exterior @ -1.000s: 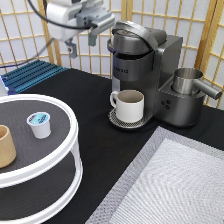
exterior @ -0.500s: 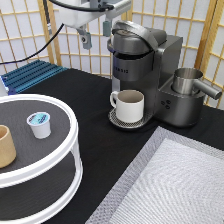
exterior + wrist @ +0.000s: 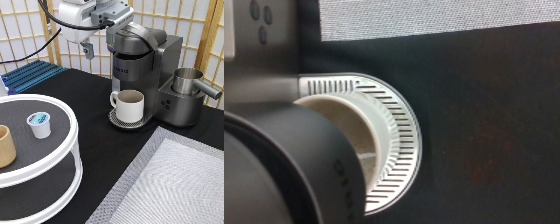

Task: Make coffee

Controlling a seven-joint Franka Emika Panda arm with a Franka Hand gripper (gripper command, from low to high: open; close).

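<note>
The pod (image 3: 39, 124) stands upright, foil up, on the white tray (image 3: 70, 150) at lower left in my exterior view only; the wrist view shows the mug (image 3: 366, 140). The tool (image 3: 107, 15) sits top centre above the coffee machine (image 3: 145, 75); it is partly open.

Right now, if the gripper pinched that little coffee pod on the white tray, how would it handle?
The coffee pod looks small and thin-walled, so probably light and easy to crush if squeezed hard. It stands upright on the round white tray, tapering downward, so a sideways nudge might tip it. The gripper is far off, above the coffee machine.

Exterior view looks down across the table; wrist view, seemingly overhead, closely shares the mug (image 3: 131, 105) (image 3: 366, 145).
</note>
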